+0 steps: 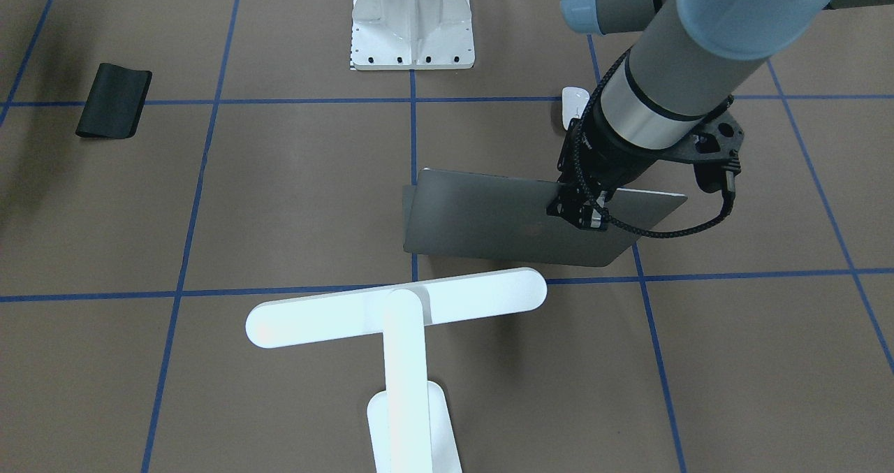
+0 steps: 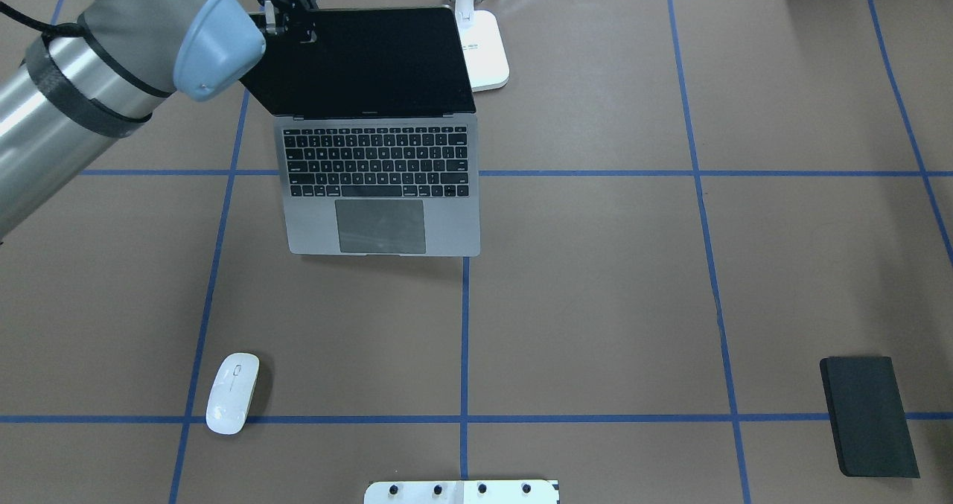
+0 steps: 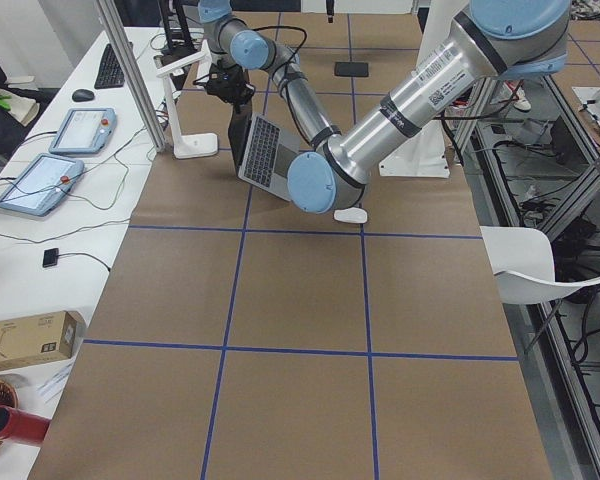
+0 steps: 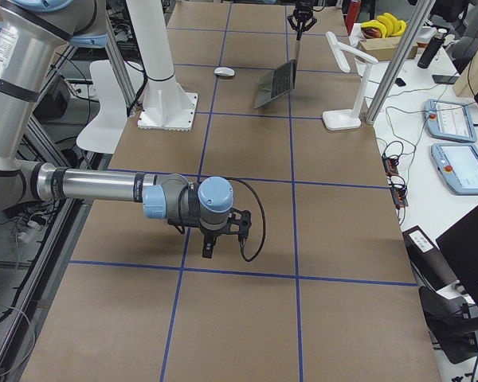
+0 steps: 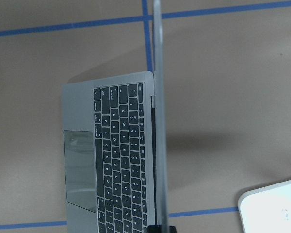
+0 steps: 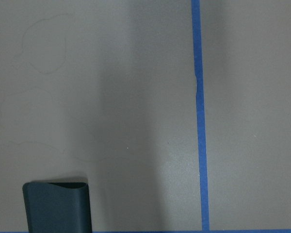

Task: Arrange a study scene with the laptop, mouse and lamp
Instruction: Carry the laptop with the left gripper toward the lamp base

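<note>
My left end effector (image 2: pixel 292 27) seems clamped on the lid edge of the open laptop (image 2: pixel 380 191). For my right end effector (image 4: pixel 209 248), I can't tell its state.

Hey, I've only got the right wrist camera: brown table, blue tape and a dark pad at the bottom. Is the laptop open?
Observer: Yes. The laptop is open, with its lid raised, its screen dark and its keyboard facing the robot.
Operator: What's the left arm doing?
Observer: The left gripper is closed on the lid's top edge, near its middle.
Operator: Where's the mouse?
Observer: The mouse lies flat on the table, well apart from the laptop. It is nearer the robot and on its left side, and nothing is touching it.
</note>
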Motion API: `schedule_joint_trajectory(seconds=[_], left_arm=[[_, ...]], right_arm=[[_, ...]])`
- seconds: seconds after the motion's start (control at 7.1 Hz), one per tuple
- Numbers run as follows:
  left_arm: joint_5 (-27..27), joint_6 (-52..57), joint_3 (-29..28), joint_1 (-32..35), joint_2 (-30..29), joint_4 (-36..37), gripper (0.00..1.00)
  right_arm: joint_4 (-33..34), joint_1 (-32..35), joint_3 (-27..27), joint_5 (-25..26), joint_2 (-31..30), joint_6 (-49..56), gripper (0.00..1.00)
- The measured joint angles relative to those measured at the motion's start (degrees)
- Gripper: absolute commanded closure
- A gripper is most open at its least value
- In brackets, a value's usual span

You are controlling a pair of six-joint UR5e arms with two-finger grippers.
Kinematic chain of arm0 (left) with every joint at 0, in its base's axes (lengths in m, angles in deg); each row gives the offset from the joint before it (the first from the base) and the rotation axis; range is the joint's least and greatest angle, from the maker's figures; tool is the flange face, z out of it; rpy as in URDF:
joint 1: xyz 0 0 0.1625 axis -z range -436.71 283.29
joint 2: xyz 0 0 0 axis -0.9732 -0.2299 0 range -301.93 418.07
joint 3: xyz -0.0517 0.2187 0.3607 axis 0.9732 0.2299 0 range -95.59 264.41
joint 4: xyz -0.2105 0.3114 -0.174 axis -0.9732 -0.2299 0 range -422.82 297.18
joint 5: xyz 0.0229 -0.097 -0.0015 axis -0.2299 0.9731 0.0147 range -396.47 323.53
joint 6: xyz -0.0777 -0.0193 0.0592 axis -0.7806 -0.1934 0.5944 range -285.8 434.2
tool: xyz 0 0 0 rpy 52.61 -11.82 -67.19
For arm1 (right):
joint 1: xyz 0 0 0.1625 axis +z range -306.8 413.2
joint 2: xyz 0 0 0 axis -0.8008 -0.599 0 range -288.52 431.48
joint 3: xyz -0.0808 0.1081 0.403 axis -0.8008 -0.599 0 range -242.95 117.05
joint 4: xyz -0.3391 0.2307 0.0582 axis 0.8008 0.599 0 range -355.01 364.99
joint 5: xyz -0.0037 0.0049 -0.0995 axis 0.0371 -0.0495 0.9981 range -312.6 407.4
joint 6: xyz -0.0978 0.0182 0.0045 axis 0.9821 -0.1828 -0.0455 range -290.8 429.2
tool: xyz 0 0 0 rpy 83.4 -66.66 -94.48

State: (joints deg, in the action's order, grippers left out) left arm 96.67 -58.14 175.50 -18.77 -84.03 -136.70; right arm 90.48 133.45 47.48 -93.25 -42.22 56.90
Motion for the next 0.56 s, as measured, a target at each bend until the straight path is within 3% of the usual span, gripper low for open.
schedule_joint_trajectory(seconds=[0.56], left_arm=[[-4.34,-4.13,-6.16,-2.37,-2.45,-6.25,1.00]], right_arm=[[0.02,0.00,-0.42,-0.07,0.05,0.00,0.00]])
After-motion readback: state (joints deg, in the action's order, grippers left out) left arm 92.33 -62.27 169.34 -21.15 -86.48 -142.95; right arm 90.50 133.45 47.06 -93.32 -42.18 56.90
